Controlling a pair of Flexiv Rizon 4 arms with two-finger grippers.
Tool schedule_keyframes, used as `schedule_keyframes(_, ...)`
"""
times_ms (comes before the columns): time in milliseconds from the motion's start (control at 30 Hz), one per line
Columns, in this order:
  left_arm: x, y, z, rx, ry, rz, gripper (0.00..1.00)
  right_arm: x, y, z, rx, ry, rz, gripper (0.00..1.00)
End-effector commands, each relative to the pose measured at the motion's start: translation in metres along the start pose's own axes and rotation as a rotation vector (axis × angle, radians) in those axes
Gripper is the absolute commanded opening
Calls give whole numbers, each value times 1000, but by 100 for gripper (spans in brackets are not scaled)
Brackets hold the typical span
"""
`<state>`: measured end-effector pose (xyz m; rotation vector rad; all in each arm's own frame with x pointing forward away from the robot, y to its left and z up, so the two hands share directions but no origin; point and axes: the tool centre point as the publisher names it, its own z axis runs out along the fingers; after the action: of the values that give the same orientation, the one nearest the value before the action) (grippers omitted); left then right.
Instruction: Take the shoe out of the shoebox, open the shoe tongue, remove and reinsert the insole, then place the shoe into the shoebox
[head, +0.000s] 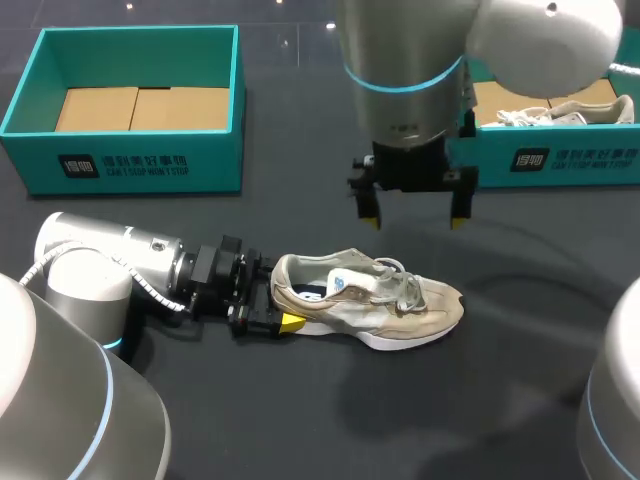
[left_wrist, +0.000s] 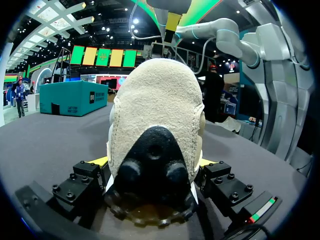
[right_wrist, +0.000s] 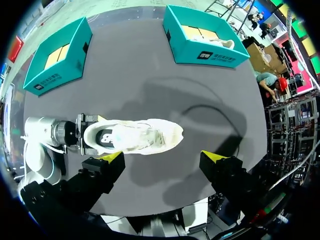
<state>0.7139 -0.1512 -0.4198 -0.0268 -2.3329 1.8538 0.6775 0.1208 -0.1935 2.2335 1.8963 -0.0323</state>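
A beige sneaker (head: 370, 305) stands upright on the dark table, toe pointing right, laces loose. Its opening shows a blue and white patch inside. My left gripper (head: 282, 303) comes in low from the left and is shut on the shoe's heel. In the left wrist view the heel (left_wrist: 155, 100) fills the gap, with a yellow fingertip (left_wrist: 100, 161) pressed to each side. My right gripper (head: 416, 212) hangs open above the shoe, pointing down, with nothing in it. In its own view the shoe (right_wrist: 135, 136) lies ahead of the right gripper (right_wrist: 162, 157).
A teal shoebox (head: 140, 150) with a cardboard floor stands at the back left. A second teal shoebox (head: 560, 160) at the back right holds another pale shoe (head: 560, 112). The same two boxes, the left shoebox (right_wrist: 60, 72) and the right shoebox (right_wrist: 210, 52), lie beyond the shoe in the right wrist view.
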Motion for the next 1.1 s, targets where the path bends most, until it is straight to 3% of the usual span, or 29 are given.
schedule_keyframes(33,-2,2,-1,-1,0,-1,0,41,-9,2,-2,-135,21,100)
schedule_keyframes(500,-2,2,-1,-1,0,-1,0,44,-11,2,4,-129,19,100)
schedule_keyframes(567,-2,2,-1,-1,0,-1,0,65,-19,4,-59,-204,-19,100)
schedule_keyframes(700,-2,2,-1,-1,0,-1,0,90,-28,15,-72,-305,-42,100)
schedule_keyframes(933,-2,2,-1,-1,0,-1,0,97,-32,26,-60,-367,-19,100)
schedule_keyframes(1100,-2,2,-1,-1,0,-1,0,104,-33,39,-54,-352,-23,100)
